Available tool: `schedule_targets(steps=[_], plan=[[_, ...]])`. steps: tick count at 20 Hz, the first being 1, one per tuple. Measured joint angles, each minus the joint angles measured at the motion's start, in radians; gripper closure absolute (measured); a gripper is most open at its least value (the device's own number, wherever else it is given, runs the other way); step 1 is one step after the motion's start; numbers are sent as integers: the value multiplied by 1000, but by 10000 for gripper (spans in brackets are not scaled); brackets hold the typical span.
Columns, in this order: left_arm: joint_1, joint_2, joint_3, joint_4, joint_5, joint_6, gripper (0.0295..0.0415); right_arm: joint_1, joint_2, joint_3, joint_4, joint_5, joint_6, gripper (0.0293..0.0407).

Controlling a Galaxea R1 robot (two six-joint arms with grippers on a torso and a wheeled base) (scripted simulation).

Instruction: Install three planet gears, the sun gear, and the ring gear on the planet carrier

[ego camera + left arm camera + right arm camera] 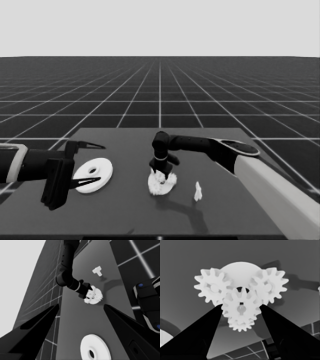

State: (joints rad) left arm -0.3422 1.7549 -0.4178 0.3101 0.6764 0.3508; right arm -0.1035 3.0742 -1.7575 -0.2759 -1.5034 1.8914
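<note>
right tool [161, 172] hangs straight down over the smaller round part [162, 184] at mid surface [125, 210], fingers clamped on the middle gear [240, 308]. in the right wrist view both black fingers press that gear's toothed sides, and it sits over the centre hole, so this looks like the middle gear being seated among the others. two gears [211, 287] flank it on the smaller round part, a third pokes out below it; teeth appear not yet meshed, as the middle gear is still held above the others. grip from above likely keeps the gear level for dropping in.

left tool [80, 165] waits at the left end, fingers apart, over the larger round part [93, 174], which lies flat and untouched on the surface, probably left for last since it covers the gears. thin white piece [198, 192] lies alone, right of the gear stack, near it but apart.
</note>
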Motion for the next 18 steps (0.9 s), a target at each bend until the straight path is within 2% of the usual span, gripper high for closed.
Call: schedule_targets(steps=[18], plan=[[0, 0, 0, 0, 0, 0, 326, -4, -1, -1, 0, 0, 188, 390]])
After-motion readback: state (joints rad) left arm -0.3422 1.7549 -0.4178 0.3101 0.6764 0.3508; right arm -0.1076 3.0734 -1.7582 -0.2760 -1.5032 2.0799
